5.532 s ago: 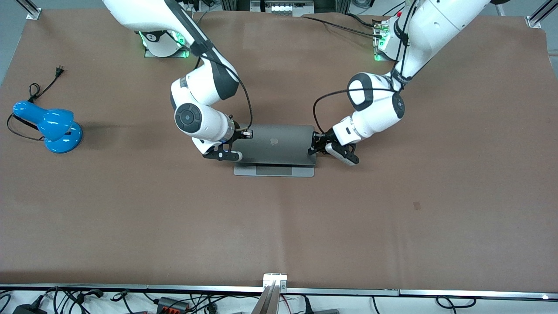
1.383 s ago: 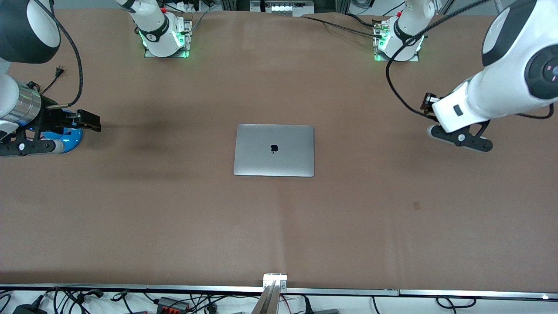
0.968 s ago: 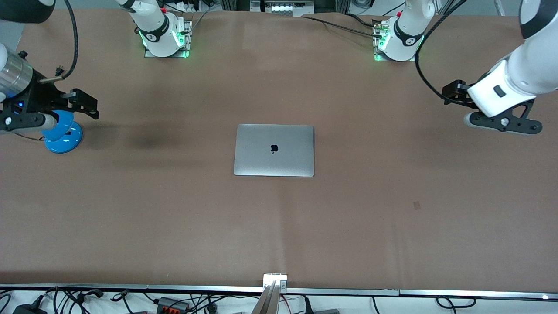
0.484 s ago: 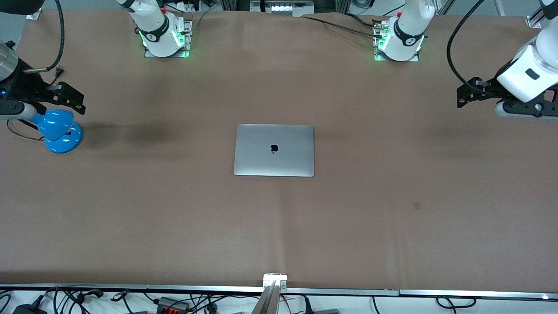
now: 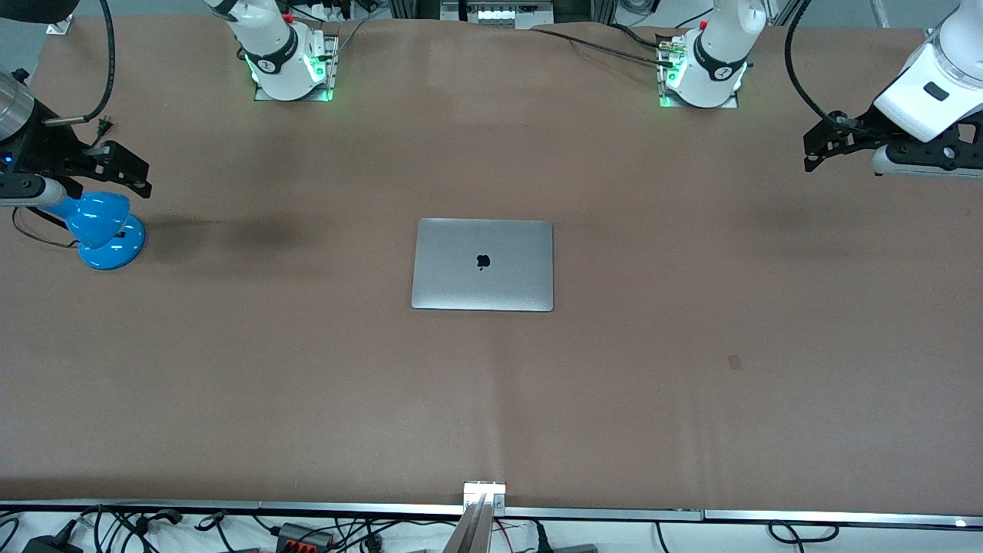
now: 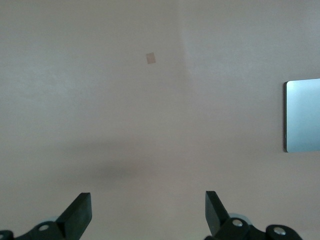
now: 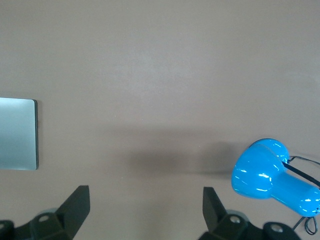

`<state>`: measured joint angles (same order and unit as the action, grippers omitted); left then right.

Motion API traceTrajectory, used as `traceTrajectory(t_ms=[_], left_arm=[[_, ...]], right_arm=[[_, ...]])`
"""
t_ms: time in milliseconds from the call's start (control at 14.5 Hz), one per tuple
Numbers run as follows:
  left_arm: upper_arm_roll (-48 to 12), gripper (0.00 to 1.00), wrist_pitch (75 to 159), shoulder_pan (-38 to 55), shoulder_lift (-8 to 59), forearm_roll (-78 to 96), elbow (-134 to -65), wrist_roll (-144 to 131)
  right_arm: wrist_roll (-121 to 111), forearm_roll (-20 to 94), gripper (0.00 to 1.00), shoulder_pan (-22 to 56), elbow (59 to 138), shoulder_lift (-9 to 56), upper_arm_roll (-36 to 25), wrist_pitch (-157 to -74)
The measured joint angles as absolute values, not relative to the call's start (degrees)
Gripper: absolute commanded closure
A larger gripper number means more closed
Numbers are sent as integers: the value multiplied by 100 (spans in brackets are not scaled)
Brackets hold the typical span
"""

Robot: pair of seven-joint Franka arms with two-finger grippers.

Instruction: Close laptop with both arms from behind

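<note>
A closed silver laptop (image 5: 482, 264) lies flat at the middle of the brown table (image 5: 307, 384), apple logo up. Well apart from it, the right gripper (image 5: 115, 170) hangs released over bare table near a blue desk lamp (image 5: 96, 226), while the left gripper (image 5: 825, 146) hangs released over bare table at the left arm's end.

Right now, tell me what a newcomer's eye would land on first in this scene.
First, the closed silver laptop lying flat mid-table, dark logo up. Next, the bright blue desk lamp at the right arm's end, with the right hand open in the air off to its side. The left hand, also open, hangs over bare table at the left arm's end.
</note>
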<state>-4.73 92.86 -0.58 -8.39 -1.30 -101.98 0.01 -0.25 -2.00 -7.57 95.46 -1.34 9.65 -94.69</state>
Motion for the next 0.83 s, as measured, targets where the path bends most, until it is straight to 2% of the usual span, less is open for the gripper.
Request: traceTrajectory(t_ms=[830], left_arm=[[-555,0,9198,-126,-535,-99,-9854,1]], right_arm=[[-28,-200,0,-767,9557,-134,965,-9469]])
